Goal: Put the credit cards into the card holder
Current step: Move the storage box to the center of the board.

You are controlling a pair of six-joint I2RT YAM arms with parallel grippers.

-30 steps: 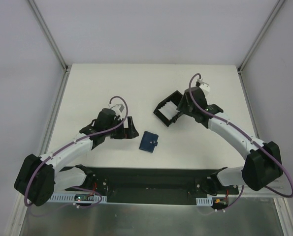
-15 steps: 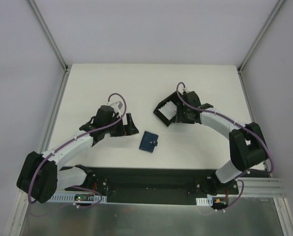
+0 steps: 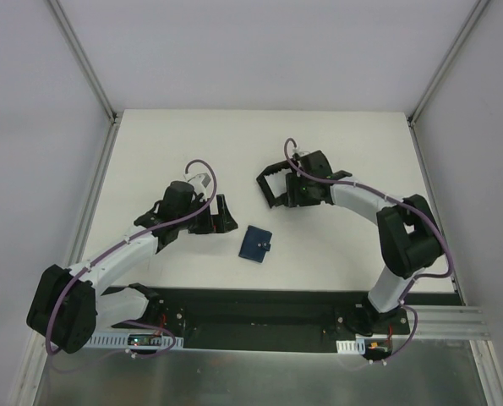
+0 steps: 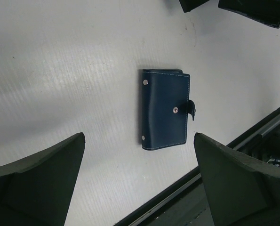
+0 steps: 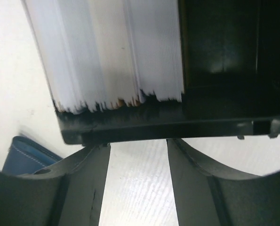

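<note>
Left pincer (image 4: 139, 137) gapes above the closed card holder (image 4: 165, 110); right pincer (image 5: 137, 143), fingers apart, is at the tray (image 5: 215, 122) of credit cards (image 5: 107, 52).

I'm seeing the card holder (image 4: 165, 109) showing navy blue with pale stitching (image 4: 188, 113) and silver snaps (image 4: 175, 110); the credit cards (image 5: 107, 52) are reading white, one creamy-yellow; tray (image 5: 220, 56) glossy black; worktop (image 3: 183, 144) white.

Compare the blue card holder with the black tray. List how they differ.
The card holder is navy blue; the tray is black. The card holder lies flat, folded shut, no cards showing; the tray holds whitish credit cards on edge. The card holder lies clear of both arms; the tray sits at the right pincer's tips. Both rest on the table.
</note>
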